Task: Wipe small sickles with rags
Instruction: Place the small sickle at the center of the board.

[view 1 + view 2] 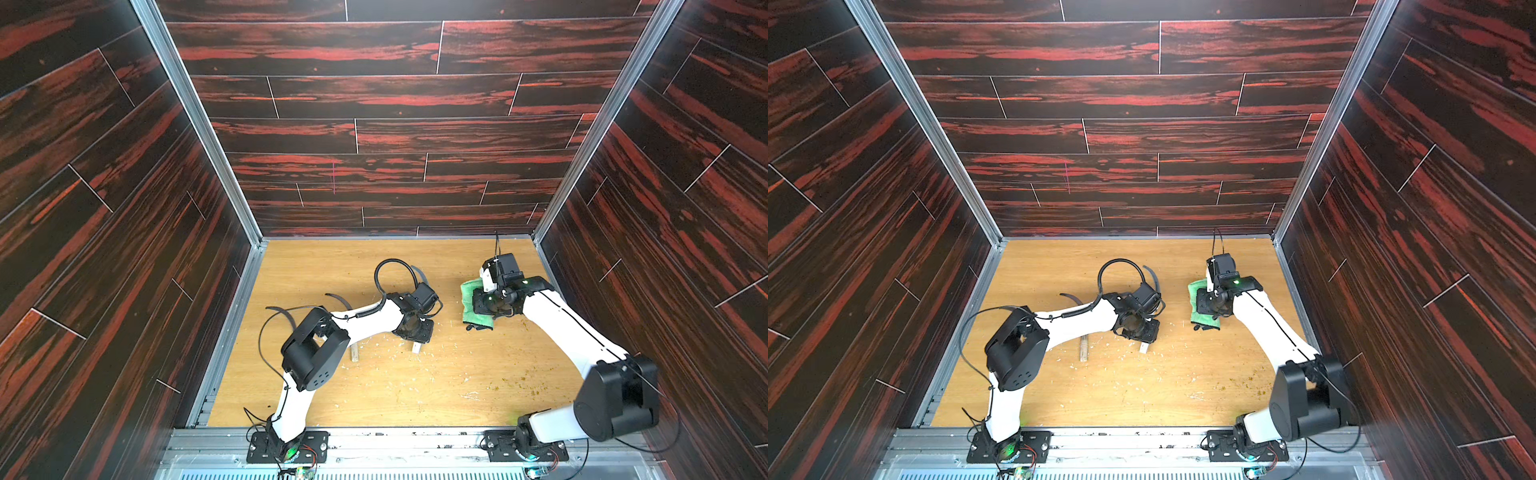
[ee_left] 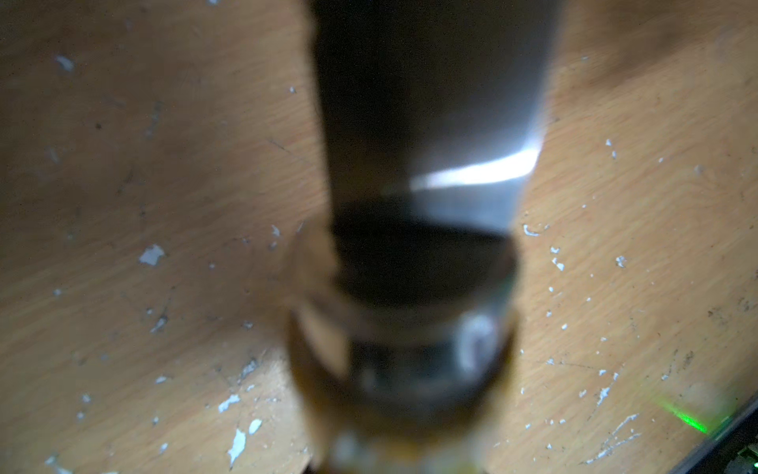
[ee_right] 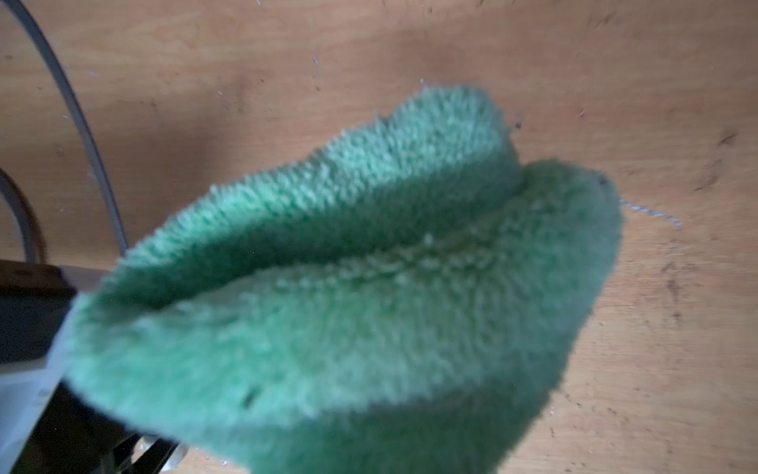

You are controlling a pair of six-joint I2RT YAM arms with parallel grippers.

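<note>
My left gripper is shut on a small sickle near the middle of the table. Its pale handle end sticks out below the jaws, and its dark blade fills the upper middle of the blurred left wrist view. In both top views that blade curves away behind the wrist. Two more sickle blades lie by the left arm, with one handle showing. On the right, my right gripper points down, shut on the green rag, which hides its jaws.
A black ribbed cable loops above the left wrist. White flakes and dark crumbs are scattered over the wooden table. Dark walls close in three sides, and a metal rail runs along the front.
</note>
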